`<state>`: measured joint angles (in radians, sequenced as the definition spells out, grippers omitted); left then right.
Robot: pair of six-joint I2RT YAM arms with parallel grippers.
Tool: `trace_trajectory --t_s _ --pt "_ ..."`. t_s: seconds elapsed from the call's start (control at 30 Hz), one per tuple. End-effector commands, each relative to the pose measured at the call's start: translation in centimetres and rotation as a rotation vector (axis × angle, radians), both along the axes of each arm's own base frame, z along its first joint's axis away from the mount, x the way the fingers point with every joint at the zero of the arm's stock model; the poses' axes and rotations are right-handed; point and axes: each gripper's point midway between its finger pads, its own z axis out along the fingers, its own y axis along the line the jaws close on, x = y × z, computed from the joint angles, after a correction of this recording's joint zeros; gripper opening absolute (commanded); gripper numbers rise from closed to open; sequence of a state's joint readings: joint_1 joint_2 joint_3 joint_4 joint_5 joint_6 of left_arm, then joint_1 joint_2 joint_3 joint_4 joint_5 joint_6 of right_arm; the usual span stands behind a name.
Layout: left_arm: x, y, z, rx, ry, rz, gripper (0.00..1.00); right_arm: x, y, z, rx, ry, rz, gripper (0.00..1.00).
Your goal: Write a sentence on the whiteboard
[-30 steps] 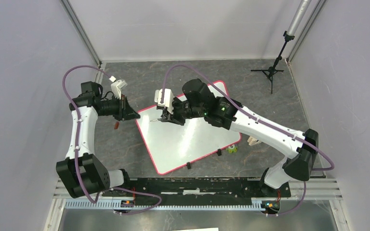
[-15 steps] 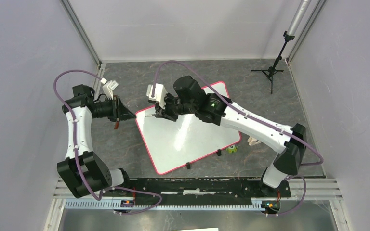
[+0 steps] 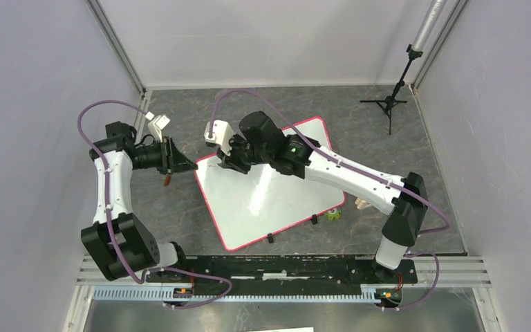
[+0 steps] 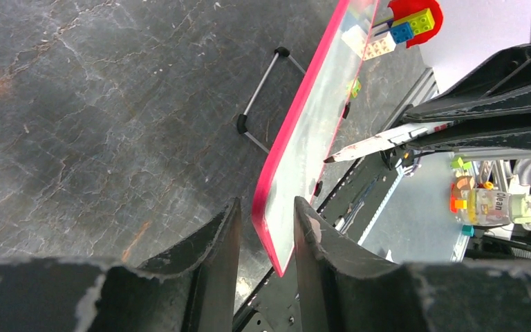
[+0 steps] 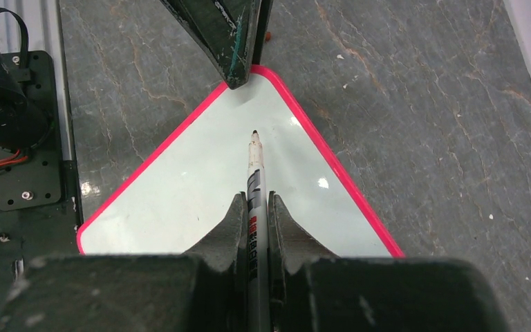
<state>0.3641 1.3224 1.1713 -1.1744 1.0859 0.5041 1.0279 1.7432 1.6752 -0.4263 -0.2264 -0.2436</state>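
Now my right gripper [image 5: 255, 202] pinches the marker [image 5: 254, 155], pointing nine o'clock over the whiteboard [image 5: 180, 194]; my left gripper [image 4: 267, 202] straddles its corner, clamped or not I cannot tell.

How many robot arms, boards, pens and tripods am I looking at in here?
White-and-black robot arms: 2
Glossy white rectangular whiteboard with red border: 1
White marker pen with red lettering: 1
Black tripod stand: 1
Total: 5

Dark marbled table [image 3: 200, 111]: whiteboard [image 3: 263, 200] at centre; black tripod [image 3: 389, 104] far right; green toy [image 3: 333, 214] near board's right corner.
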Motion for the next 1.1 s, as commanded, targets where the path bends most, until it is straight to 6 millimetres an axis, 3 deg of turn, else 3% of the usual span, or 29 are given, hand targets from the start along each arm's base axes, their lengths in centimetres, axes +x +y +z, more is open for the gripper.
trace_trajectory --t_s 0.0,0.23,0.67,1.07 --pt "0.4 -0.5 1.5 -0.022 -0.086 -0.043 0.39 0.5 1.2 3.0 0.08 -0.029 -0.014 0.0" --pt "0.4 -0.6 1.5 -0.027 -0.084 -0.05 0.32 1.1 1.9 3.1 0.079 -0.034 -0.019 0.0" --pt "0.4 -0.7 1.4 -0.021 -0.086 -0.061 0.24 1.8 1.6 0.6 0.019 -0.042 -0.042 0.0" --pt "0.5 -0.7 1.2 -0.014 -0.081 -0.064 0.19 -0.2 -0.1 -2.1 -0.025 0.017 -0.008 0.0"
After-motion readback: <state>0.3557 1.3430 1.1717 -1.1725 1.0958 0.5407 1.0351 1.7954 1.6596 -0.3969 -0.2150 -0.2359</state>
